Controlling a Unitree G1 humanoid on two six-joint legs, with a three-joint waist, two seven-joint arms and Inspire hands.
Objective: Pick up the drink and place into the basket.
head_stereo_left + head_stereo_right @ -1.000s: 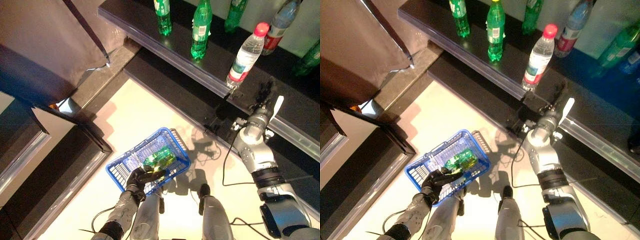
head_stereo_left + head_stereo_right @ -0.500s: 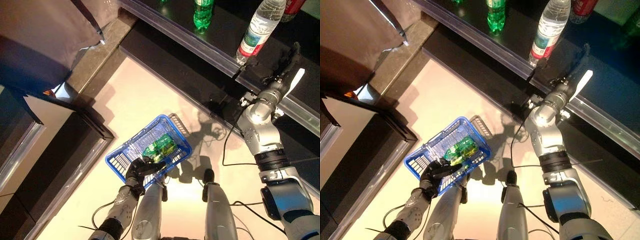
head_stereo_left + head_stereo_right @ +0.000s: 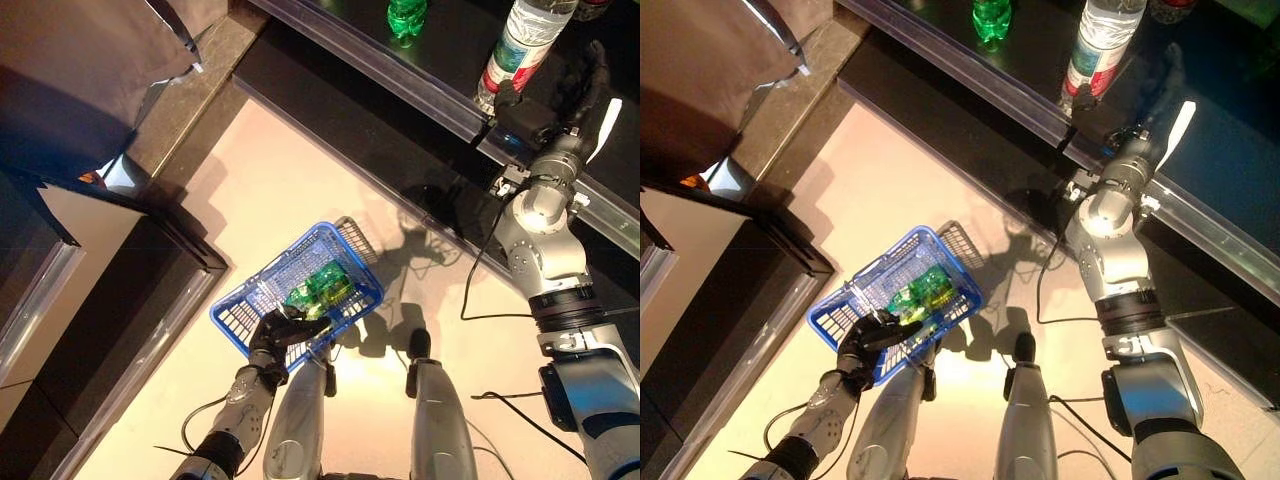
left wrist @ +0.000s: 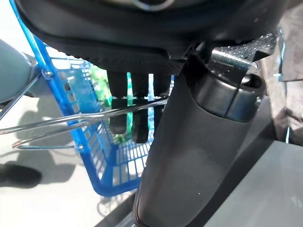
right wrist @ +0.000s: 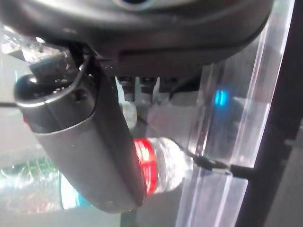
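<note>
1. Blue plastic-coated wire basket (image 3: pixel 262 300) hangs low beside the robot, its thin metal handle caught under the curled fingers of the left hand (image 3: pixel 277 338); the left wrist view shows those fingers wrapped over the wire.
2. Two green plastic bottles (image 3: pixel 322 286) already lie on their sides inside the basket, so I'd judge part of the job done.
3. Next in line looks to be the clear water bottle with a red-and-green label (image 3: pixel 1098 42), standing upright near the front edge of the dark shelf (image 3: pixel 440 70).
4. Up at that shelf, the right hand (image 3: pixel 585 95) sits just beside the bottle, fingers straight and spread, holding nothing.
5. Grasping, lifting and lowering it into the basket all remain.
6. Another green bottle (image 3: pixel 992 17) stands further along; no label print is legible.
</note>
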